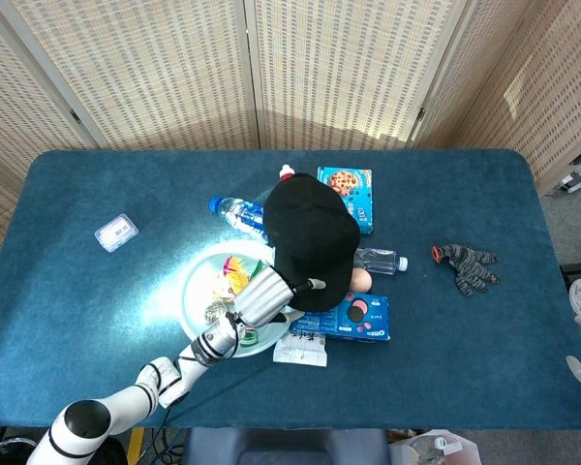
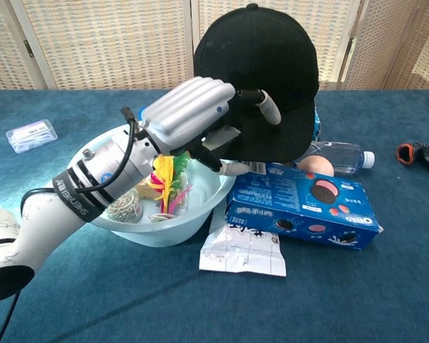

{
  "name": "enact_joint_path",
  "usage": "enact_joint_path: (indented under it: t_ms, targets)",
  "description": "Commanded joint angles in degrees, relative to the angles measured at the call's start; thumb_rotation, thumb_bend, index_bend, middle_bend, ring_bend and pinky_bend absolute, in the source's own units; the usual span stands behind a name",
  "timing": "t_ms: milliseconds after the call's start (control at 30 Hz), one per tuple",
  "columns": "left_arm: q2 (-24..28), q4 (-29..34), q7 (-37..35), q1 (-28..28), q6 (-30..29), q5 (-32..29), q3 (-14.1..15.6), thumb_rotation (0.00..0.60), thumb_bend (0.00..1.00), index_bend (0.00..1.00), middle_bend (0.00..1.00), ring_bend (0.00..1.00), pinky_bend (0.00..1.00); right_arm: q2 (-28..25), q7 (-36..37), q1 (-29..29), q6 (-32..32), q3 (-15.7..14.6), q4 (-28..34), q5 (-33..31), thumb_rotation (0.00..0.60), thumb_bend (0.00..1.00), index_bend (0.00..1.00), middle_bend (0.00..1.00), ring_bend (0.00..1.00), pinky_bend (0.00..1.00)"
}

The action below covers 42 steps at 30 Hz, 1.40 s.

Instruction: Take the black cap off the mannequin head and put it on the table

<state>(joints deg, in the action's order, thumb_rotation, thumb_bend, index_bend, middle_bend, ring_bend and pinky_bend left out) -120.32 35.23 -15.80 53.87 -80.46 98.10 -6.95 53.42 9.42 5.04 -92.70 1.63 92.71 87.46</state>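
Note:
The black cap point(image 1: 310, 240) point(image 2: 268, 78) stands tall at the table's middle, its brim turned toward me. What it sits on is hidden under it. My left hand point(image 1: 268, 295) point(image 2: 193, 118) is at the brim's left side. Its fingers point(image 2: 266, 104) reach across the front of the cap above the brim, and the thumb point(image 2: 229, 168) sticks out below the brim. A wide gap stays between them, so nothing is gripped. Only a pale sliver, perhaps my right hand point(image 1: 579, 370), shows at the head view's right edge.
A light blue bowl point(image 2: 200, 214) with colourful bits and a steel scourer lies under my left wrist. An Oreo box point(image 2: 300, 207), a white packet point(image 2: 243, 251), a water bottle point(image 2: 339, 153) and a cookie box point(image 1: 349, 189) crowd the cap. Gloves point(image 1: 468, 264) lie to the right, and a small plastic case point(image 1: 115, 232) to the left.

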Motion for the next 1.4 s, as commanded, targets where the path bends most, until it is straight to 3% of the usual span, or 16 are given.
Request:
enact_joint_path:
  t_ms: [33,367,633,733,1100,1400]
  targets:
    - [-0.74,-0.43,0.20,0.30,0.33,-0.88,-0.54,0.600,0.15,0.34,0.95,1.00,1.00,-0.07,-0.10,0.06,-0.01,0.00,0.10,-0.02,0.600,0.24,0.35,0.29,0.22,0.30]
    - [-1.77,-1.30,-0.64,0.69,0.36,-2.15,-0.52,0.600,0.15,0.34,0.96,1.00,1.00,-0.07,-0.29,0.14,0.00,0.07,0.28,0.00,0.600,0.24,0.35,0.29,0.22,0.30]
    - [-2.28,-1.74,-2.03,0.59,-1.14,-2.97,-0.89,0.600,0.29,0.33,0.97,1.00,1.00,-0.14,-0.47,0.11,0.09,0.16,0.46,0.04,0.600,0.24,0.35,0.29,0.22,0.30]
    - [-2.42,-2.00,-2.36,0.53,-1.69,-3.59,-1.43,0.600,0.30,0.34,0.97,1.00,1.00,-0.20,-0.55,0.04,0.20,0.22,0.56,-0.01,0.600,0.24,0.35,0.29,0.22,0.30]
    - [-1.03,0.12,-3.40,0.26,-3.16,-5.28,-2.93,0.600,0.30,0.49,1.00,1.00,1.00,-0.21,-0.53,-0.40,0.37,0.50,0.74,0.37,0.600,0.24,0.34,0.29,0.22,0.30]
    - [3.11,8.65,-2.25,0.30,-2.69,-6.43,-4.44,0.600,0.35,0.59,1.00,1.00,1.00,-0.15,-0.12,-0.36,0.04,0.54,0.53,0.64,0.600,0.24,0.35,0.29,0.22,0.30]
